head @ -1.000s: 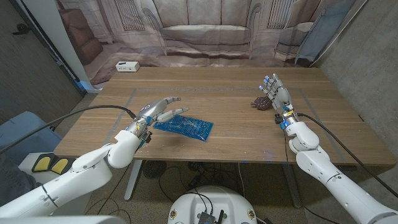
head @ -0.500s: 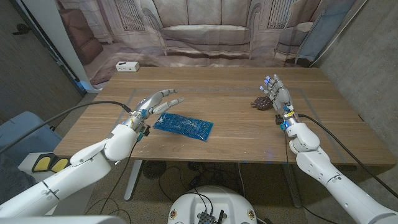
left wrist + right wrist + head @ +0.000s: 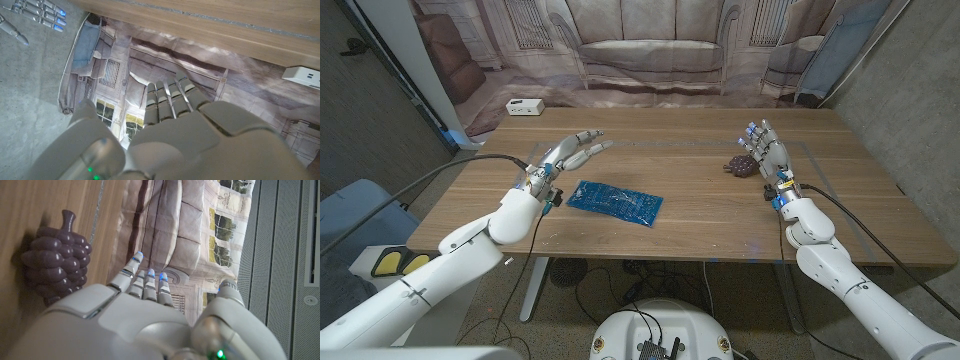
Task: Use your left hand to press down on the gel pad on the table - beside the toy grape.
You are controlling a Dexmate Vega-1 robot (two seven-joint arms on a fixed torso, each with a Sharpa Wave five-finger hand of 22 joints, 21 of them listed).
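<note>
Head view: wooden table (image 3: 700, 215) carrying a blue gel pad (image 3: 615, 201), lying flat left of centre. Left hand (image 3: 563, 159): raised over the table at about ten o'clock from the pad, apart from it, fingers stretched out and slightly spread, nothing held. Right hand (image 3: 767, 153): standing near the table's right side, fingers straight, close together and pointing away from the robot, nothing held. Toy grape (image 3: 740, 165): dark purple bunch, just beside the right hand at its nine o'clock, well apart from the pad, roughly at the pad's two o'clock; whether hand and grape touch cannot be told. White power strip (image 3: 524, 106): at the far left corner of the table, at about eleven o'clock from the pad. Printed backdrop (image 3: 650, 45) showing a sofa hangs behind the table. Left wrist view: palm side of the left hand (image 3: 175, 125), fingers extended side by side toward the backdrop, table edge (image 3: 210, 20) beyond. Right wrist view: palm side of the right hand (image 3: 130, 315), fingertips (image 3: 137, 260) lit blue, with the grape (image 3: 57, 260) lying on the wood close alongside
</note>
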